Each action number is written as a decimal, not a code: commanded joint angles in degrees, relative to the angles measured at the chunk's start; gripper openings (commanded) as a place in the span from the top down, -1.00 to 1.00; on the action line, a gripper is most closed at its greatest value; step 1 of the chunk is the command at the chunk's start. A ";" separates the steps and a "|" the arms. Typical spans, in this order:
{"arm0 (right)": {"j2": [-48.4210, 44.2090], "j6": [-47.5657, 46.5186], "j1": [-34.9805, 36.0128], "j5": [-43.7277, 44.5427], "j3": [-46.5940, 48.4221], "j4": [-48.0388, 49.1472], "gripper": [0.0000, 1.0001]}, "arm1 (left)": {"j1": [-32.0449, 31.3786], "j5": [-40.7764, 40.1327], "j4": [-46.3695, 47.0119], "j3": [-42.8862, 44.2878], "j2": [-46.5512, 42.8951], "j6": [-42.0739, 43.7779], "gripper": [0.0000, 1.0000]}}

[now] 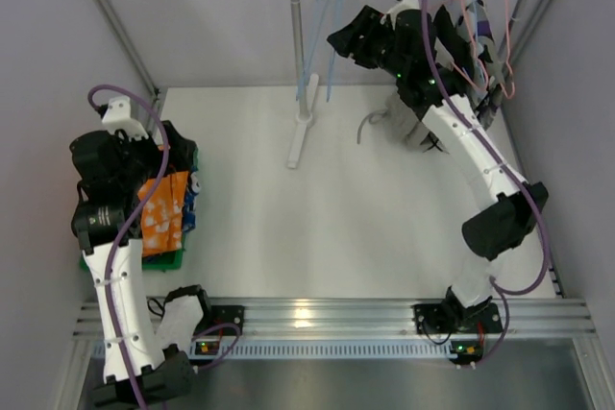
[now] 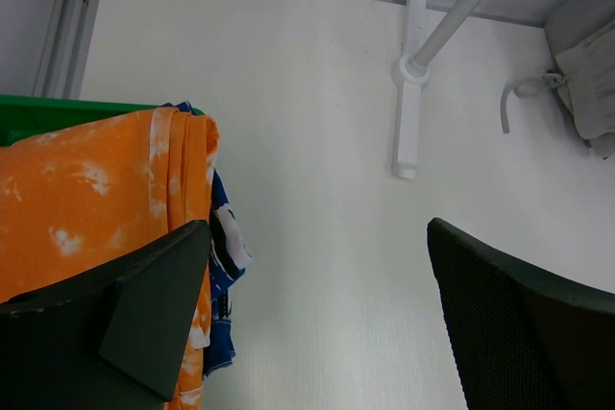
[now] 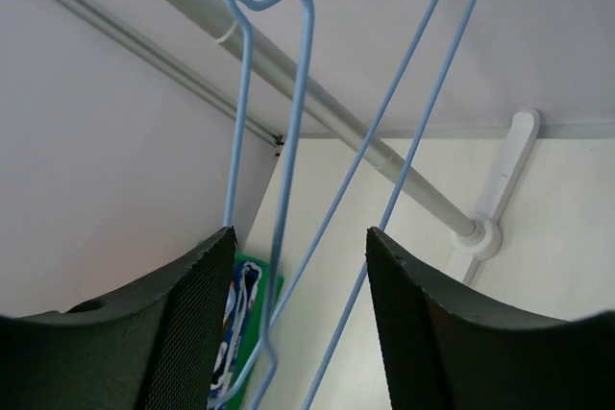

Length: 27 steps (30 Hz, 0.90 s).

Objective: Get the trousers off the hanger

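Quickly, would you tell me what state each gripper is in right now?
Left gripper: open, holding nothing, above the orange trousers.
Right gripper: open, blue hanger wires showing between its fingers, not clamped.

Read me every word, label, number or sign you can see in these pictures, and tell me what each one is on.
No readable text anywhere.
orange cloth: white blotches only, no letters.
blue and white cloth: pattern only.
blue hangers and white stand: no markings.
small lit boards at the arm bases: too small to read.
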 commanded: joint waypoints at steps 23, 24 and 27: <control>-31.36 -13.31 -15.77 -3.61 -2.61 -15.44 -0.71 | 0.13 2.10 4.80 2.04 -3.17 -1.59 -0.98; -30.39 -12.61 -17.95 -5.62 -1.63 -16.24 -0.69 | -0.04 2.01 4.72 2.13 -3.26 -1.50 -0.98; -26.17 -10.49 -21.30 -8.88 3.11 -19.49 -0.61 | 0.13 1.92 4.54 2.04 -3.52 -1.68 -0.98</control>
